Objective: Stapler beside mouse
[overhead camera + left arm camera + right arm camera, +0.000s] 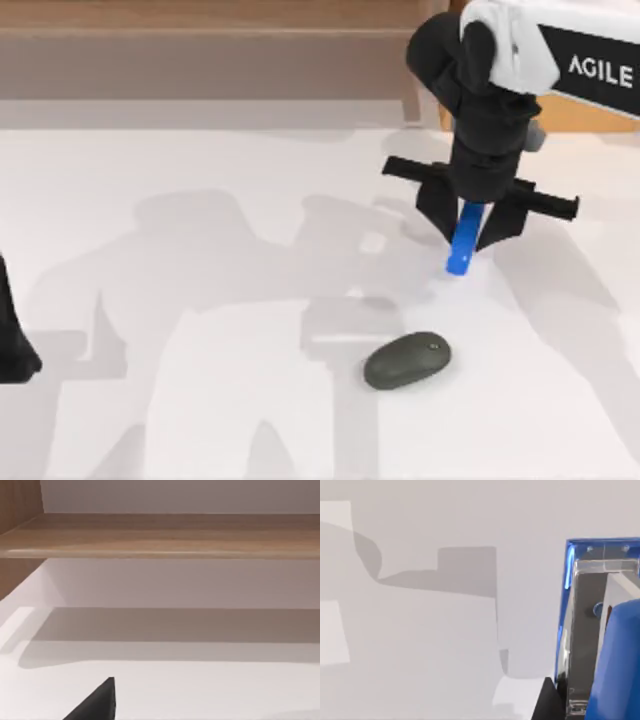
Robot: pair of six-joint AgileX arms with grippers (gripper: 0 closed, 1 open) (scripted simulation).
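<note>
Gripping the slim bright blue stapler bar (463,243) by its upper end, my right gripper (470,225) fingers close on it above the table, near the dark oval mouse (407,360). It seems rigid, light and smooth; a mid-body grip would be steadier. My left arm (15,345) is parked at the table's left edge.

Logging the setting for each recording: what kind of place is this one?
Probably a rendered desk or office-style tabletop: a plain white table backed by a wooden ledge, with a dark mouse lying on it and a blue stapler in the right gripper.
</note>
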